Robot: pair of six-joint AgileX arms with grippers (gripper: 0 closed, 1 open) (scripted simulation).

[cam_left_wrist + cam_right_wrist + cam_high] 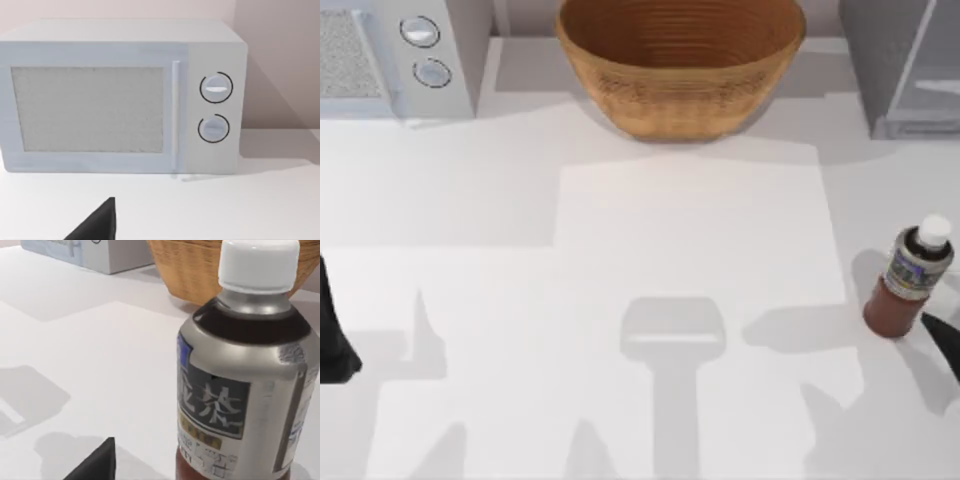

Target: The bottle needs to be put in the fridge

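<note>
The white counter carries the bottle upright near its right edge, the fridge far right. The right gripper sits just beside the bottle; I cannot tell its opening. The left gripper is parked at the left edge.

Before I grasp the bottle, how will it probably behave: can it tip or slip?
The bottle stands upright, tall over a narrow base, so a sideways push near the white cap would probably tip it. Its round body would then likely roll. The glossy label looks smooth, so the right gripper may slip without a firm hold.
</note>
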